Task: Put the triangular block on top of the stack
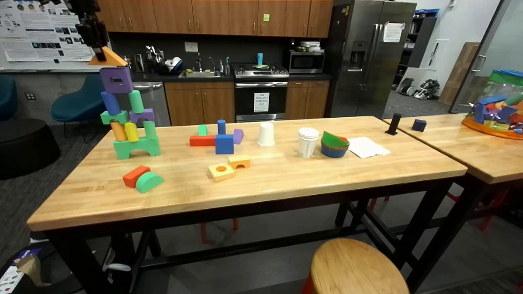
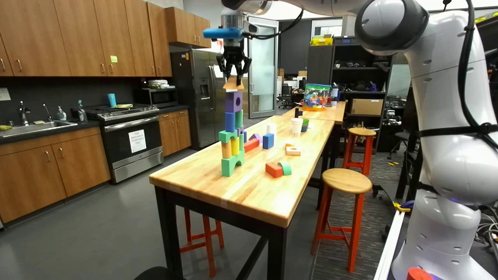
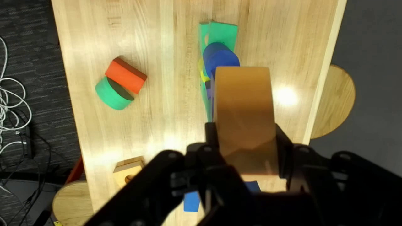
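In an exterior view I can read the sheet [image 1: 261,102] on the oven [image 1: 244,102]: "FOR RESEARCH PURPOSES ONLY". The print on the notice [image 1: 393,32] on the refrigerator [image 1: 369,59] and on the wall posters [image 1: 41,32] is too small for me to make out. The table [image 1: 286,171] has a pale wooden top that throws back bright glare in the wrist view; a second table [image 1: 461,139] stands just beside one end. A red block [image 1: 137,175] and a green half-round block [image 1: 149,182] lie together near the stack [image 1: 131,131]. Brown cabinets [image 1: 226,16], a sink [image 1: 200,74] and a microwave [image 1: 306,62] line the back of the room. My gripper [image 3: 246,146] has its jaws pressed to both sides of the triangular block [image 1: 108,59], holding it point up just above the purple block [image 1: 108,80] that tops the stack; in an exterior view a thin gap shows between the two.
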